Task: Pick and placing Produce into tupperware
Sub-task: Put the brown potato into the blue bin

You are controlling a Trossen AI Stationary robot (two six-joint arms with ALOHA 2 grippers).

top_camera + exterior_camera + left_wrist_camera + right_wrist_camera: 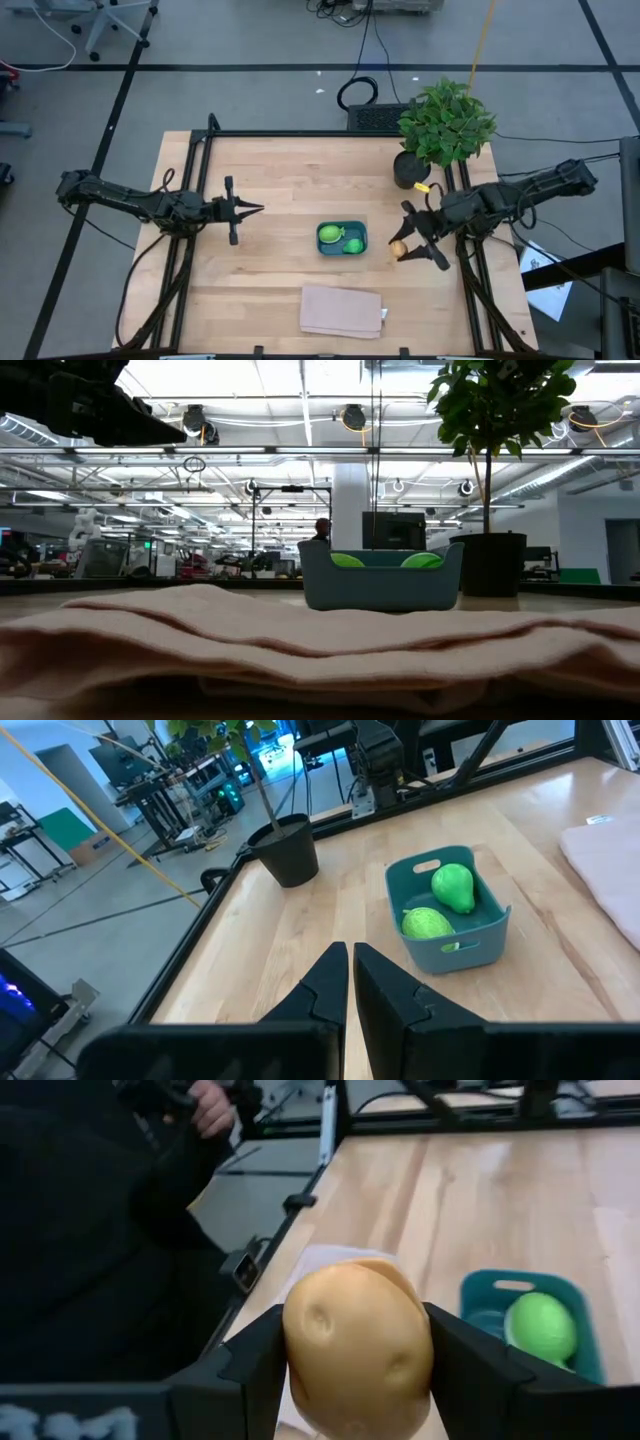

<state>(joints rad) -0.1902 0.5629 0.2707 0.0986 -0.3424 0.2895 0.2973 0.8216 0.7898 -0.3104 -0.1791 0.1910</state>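
Note:
The teal tupperware point(342, 238) stands near the table's middle, with the bright green fruit point(453, 886) and the pale yellow-green fruit point(428, 923) lying inside it. It also shows in the low view as the tupperware point(380, 575) behind the cloth. My right gripper point(405, 243) is just right of the tupperware, shut on the orange fruit point(358, 1345). My left gripper point(350, 970) is shut and touches nothing. It waits as the left gripper point(250, 209) left of the tupperware, pointing toward it. My right gripper pinches the orange fruit by its two opposite sides point(295, 1350), one finger point(258, 1360) on each. It comes from the table's right side, slanting down toward the tupperware. The fruit bulges out in front of the fingers. It is clear of the table.
A beige folded cloth point(342, 310) lies near the table's near edge, filling the low view's foreground as the cloth point(300, 640). A potted plant point(445, 125) stands at the far right corner, close behind my right arm. A person's hand point(210, 1108) shows beyond the table.

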